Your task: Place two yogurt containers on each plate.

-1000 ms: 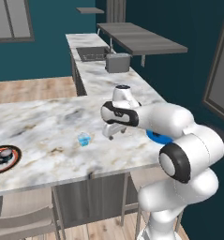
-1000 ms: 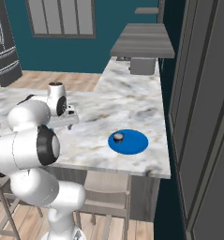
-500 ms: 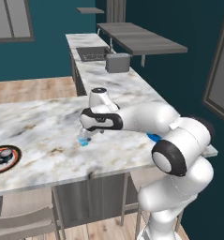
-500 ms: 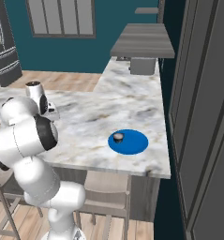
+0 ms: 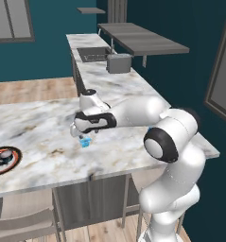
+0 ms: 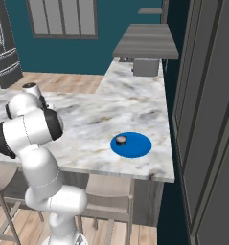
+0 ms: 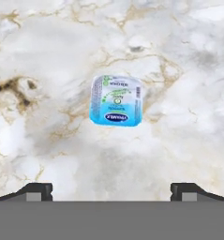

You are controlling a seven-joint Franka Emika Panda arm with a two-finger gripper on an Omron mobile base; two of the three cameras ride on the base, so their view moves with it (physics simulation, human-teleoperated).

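Observation:
A pale blue yogurt tub (image 7: 115, 101) lies on the marble counter (image 5: 39, 127), and it also shows as a tiny yogurt tub (image 5: 85, 142) just below my hand. My gripper (image 7: 111, 191) hangs open right above it, fingertips (image 7: 36, 190) spread wide with nothing between them. From the left base camera, the gripper (image 5: 81, 134) points down at the tub. The blue plate (image 6: 137, 147) holds one dark yogurt tub (image 6: 120, 140). The red-rimmed plate (image 5: 17, 159) at the counter's left end carries dark tubs (image 5: 4, 155).
A grey toaster-like box (image 5: 119, 63) and a sink (image 5: 93, 54) sit on the far counter run. A grey raised shelf (image 5: 143, 38) hangs above the counter. A chair (image 5: 20, 229) is tucked under the counter's near edge. My arm spans the counter's right half.
My arm has swung left from near the blue plate and now hangs over the pale blue tub. The tubs and plates have not moved.

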